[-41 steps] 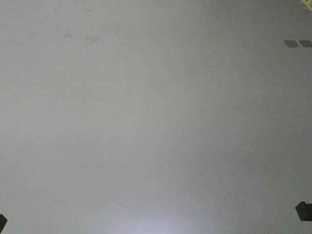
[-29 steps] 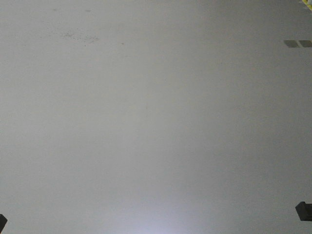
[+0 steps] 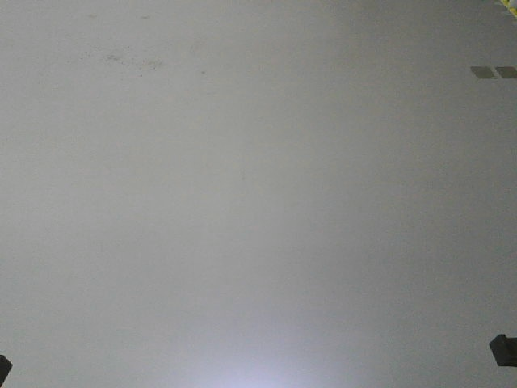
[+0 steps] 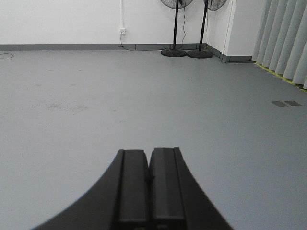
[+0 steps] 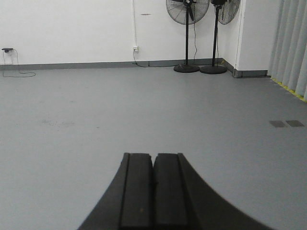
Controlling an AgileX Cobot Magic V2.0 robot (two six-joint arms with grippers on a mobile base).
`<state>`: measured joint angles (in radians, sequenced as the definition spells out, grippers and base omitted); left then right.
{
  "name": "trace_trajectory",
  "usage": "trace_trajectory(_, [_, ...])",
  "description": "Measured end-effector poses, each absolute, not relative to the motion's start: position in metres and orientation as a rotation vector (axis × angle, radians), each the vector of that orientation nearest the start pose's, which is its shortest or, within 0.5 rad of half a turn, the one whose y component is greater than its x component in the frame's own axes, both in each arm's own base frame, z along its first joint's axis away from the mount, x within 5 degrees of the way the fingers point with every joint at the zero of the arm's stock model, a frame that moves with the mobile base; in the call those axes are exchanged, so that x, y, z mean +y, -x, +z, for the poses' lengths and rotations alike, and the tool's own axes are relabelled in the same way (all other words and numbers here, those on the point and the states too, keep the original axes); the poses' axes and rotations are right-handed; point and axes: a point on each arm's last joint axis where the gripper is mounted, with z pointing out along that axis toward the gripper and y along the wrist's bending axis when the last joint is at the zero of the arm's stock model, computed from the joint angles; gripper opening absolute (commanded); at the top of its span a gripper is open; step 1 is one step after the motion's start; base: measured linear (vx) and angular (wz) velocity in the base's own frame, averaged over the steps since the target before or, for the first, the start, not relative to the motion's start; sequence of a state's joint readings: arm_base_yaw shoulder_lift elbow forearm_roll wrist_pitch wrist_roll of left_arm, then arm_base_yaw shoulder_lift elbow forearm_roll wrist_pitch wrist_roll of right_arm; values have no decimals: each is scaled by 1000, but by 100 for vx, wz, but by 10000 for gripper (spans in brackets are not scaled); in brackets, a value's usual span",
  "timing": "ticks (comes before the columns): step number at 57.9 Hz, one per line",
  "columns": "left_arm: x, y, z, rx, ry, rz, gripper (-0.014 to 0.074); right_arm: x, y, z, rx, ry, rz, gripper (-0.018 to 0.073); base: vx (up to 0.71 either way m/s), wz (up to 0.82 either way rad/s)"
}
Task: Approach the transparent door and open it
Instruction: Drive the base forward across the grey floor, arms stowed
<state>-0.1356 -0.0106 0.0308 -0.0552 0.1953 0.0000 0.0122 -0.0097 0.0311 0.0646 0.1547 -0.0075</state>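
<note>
Frontward, grey floor (image 3: 258, 194) — left wrist adds fans (image 4: 173, 52), closed left gripper (image 4: 149, 163)

A grey floor (image 4: 144, 91) with faint scuff marks (image 4: 62, 105) runs to a white wall (image 5: 72, 28) bearing a socket (image 5: 135, 48). In the far corner a pedestal fan (image 5: 187, 12) stands just beside a second fan (image 5: 213, 69). Pale vertical blinds (image 4: 283, 33) hang on the right, above a yellow floor stripe (image 4: 278, 75). Two dark square patches (image 5: 277, 123) lie side by side near them.
</note>
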Motion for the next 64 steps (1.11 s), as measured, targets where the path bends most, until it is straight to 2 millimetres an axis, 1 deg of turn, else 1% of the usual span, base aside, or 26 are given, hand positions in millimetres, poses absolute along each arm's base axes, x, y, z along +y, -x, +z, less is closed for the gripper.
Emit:
trace_trajectory(30, [-9, -56, 186, 1699, -77, -151, 3, 2, -57, 189, 1659, -29, 60, -6, 6, -1])
trace_trajectory(64, [-9, -56, 186, 1699, -77, -151, 3, 2, -57, 189, 1659, -29, 60, -6, 30, 14])
